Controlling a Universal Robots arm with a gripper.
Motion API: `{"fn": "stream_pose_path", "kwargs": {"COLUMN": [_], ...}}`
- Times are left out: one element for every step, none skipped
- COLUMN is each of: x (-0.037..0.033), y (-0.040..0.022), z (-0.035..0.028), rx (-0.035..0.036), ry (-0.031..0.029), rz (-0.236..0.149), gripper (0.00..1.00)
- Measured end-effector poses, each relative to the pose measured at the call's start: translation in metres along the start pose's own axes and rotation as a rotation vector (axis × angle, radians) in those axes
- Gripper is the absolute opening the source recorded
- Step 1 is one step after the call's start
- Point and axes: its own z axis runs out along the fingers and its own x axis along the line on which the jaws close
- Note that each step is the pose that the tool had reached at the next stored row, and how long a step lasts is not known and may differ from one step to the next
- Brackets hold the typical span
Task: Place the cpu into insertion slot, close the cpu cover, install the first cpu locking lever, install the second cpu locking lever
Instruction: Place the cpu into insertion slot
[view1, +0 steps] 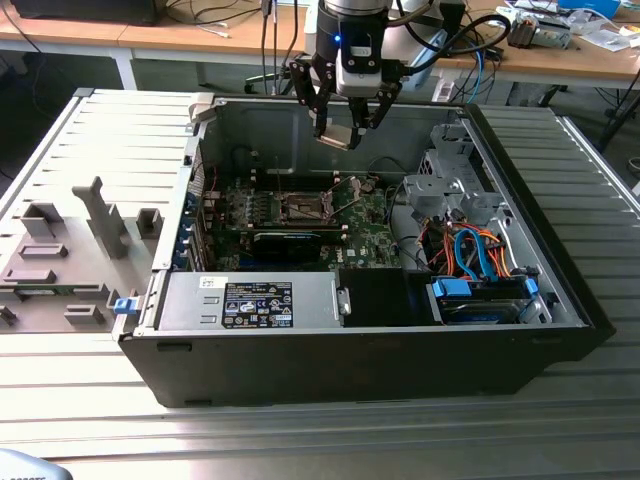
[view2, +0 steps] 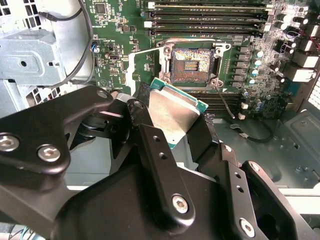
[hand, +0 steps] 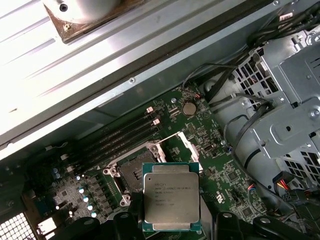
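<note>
exterior view: black two-finger end effector (view1: 342, 128) clamped on small flat square cpu w/ silver-grey metal top (view1: 336, 137), held well above green motherboard (view1: 370, 235). square insertion slot, dark centre, silver rim (view1: 301, 210), lies below, slightly toward exterior view's left. cpu lid matte, green-edged.
</note>
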Motion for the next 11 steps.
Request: {"fn": "stream_pose_path", "kwargs": {"x": [0.0000,0.0000,0.0000,0.0000,0.0000,0.0000,0.0000,0.0000,0.0000,0.0000,0.0000], "y": [0.0000,0.0000,0.0000,0.0000,0.0000,0.0000,0.0000,0.0000,0.0000,0.0000,0.0000], "z": [0.0000,0.0001,0.0001,0.0001,0.0001,0.0001,0.0002,0.0002,0.0002,0.0002,0.0003], "rx": [0.0000,-0.0001,-0.0001,0.0000,-0.0001,-0.0001,-0.0001,-0.0001,-0.0001,-0.0001,-0.0001], "ry": [0.0000,0.0000,0.0000,-0.0001,0.0000,-0.0001,-0.0001,-0.0001,-0.0002,-0.0002,-0.0003], "rz": [0.000,0.000,0.001,0.001,0.001,0.001,0.002,0.002,0.003,0.004,0.006], "gripper": [0.54,0.54,0.54,0.54,0.54,0.54,0.54,0.54,0.54,0.54,0.54]}}
